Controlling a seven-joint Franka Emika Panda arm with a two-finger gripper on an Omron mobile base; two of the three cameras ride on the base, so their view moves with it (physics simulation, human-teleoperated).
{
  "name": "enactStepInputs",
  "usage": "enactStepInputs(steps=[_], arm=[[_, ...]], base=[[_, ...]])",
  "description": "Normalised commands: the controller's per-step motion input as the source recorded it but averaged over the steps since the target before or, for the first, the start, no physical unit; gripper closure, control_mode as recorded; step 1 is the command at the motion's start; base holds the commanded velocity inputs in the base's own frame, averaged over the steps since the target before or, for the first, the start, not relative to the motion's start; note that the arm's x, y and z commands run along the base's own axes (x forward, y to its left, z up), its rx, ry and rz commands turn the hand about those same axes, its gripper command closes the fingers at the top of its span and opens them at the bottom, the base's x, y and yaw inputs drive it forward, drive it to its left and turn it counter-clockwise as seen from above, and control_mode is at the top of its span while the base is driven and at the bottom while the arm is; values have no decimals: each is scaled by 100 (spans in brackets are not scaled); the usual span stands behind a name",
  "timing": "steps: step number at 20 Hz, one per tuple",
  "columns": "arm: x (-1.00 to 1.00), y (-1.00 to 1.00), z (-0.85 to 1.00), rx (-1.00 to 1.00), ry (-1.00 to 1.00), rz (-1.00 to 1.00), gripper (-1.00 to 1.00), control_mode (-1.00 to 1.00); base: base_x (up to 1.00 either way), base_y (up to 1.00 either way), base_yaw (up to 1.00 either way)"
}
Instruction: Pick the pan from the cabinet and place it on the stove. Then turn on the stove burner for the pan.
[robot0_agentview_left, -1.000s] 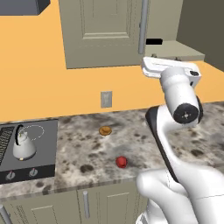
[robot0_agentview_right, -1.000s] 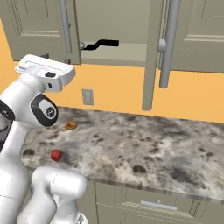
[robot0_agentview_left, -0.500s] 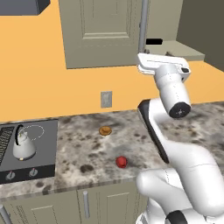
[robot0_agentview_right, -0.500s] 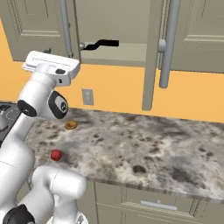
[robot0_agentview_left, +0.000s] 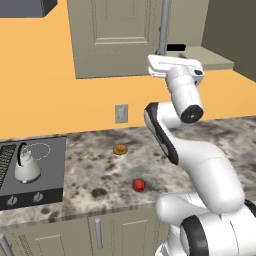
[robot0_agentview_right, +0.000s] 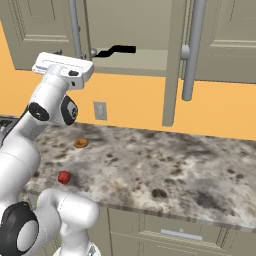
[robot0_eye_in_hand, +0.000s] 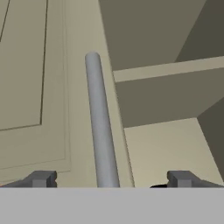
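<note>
I'm reaching for the pan (robot0_agentview_right: 116, 50): its black handle shows at upper centre, inside the open cabinet (robot0_agentview_right: 145, 60). My gripper (robot0_eye_in_hand: 111, 178) is wide open, empty. Next I should enter and straddle that handle.

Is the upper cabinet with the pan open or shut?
Open: the cabinet shows its inner shelf, and the pan handle lies inside.

— Way into the cabinet (robot0_agentview_right: 150, 35)?
— Open on the right, past the door handle (robot0_eye_in_hand: 100, 127) standing between the spread fingers (robot0_eye_in_hand: 41, 178). Bare shelf (robot0_eye_in_hand: 170, 144) beyond.
— Anything low?
— Pan (robot0_agentview_right: 116, 50) handle inside the cabinet.
</note>
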Motion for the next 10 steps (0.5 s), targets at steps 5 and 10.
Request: enactStepInputs(steps=[5, 10], arm=[[38, 1, 5, 0, 3, 0, -100, -100], [39, 0, 5, 0, 3, 0, -100, -100]], base=[[0, 0, 0], [0, 0, 0]])
